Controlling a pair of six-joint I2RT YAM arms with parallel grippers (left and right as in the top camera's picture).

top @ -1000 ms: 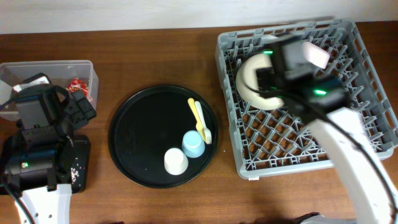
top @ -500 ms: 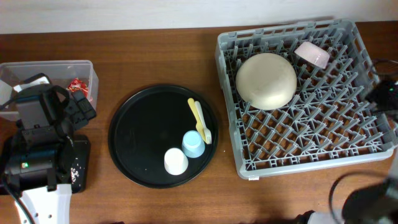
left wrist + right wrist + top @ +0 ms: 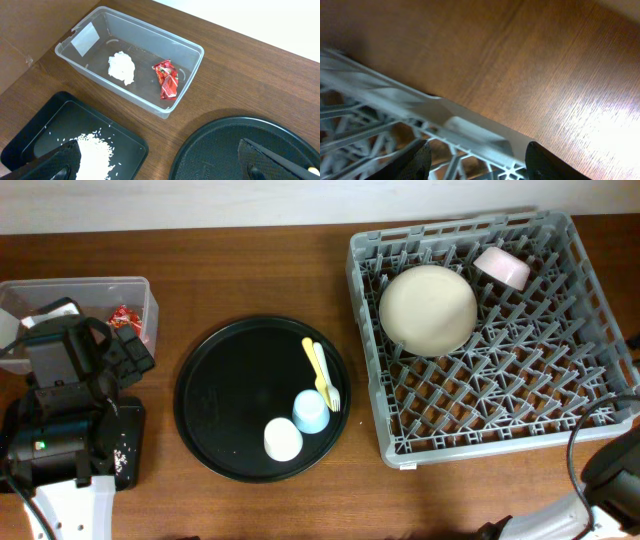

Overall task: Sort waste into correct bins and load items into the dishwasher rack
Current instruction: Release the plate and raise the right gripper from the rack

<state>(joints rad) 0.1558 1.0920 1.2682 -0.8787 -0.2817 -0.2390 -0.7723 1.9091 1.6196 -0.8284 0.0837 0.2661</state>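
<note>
Rack (image 3: 500, 410) loading looks about half done, and the sorting looks finished. Right gripper (image 3: 477, 150), jaws partly open with nothing between them, hangs over the rack's outer rim and bare table; the overhead view shows only its arm, at lower right. Left gripper (image 3: 157, 152) is wide open and empty, hovering by the two bins at the left edge of the frame.

Below it, the clear box (image 3: 145, 60) holds the napkin (image 3: 122, 67) and the wrapper (image 3: 166, 80), lying apart. The black tray (image 3: 65, 115) beside it holds the rice (image 3: 94, 151), with a few grains scattered round the heap. No waste shows elsewhere, so that half seems complete.

In the rack, the plate (image 3: 430, 308) rests dome-up in the upper left area, and the pink bowl (image 3: 502, 268) sits tilted just to its upper right. Four items lie on the round tray (image 3: 225, 410) in mid-frame: blue cup (image 3: 311, 411) and white cup (image 3: 283, 439) touching, fork (image 3: 330, 380) and spoon (image 3: 312, 358) side by side just above them. Those are yet to cross to the rack — its lower half is all free pegs.
</note>
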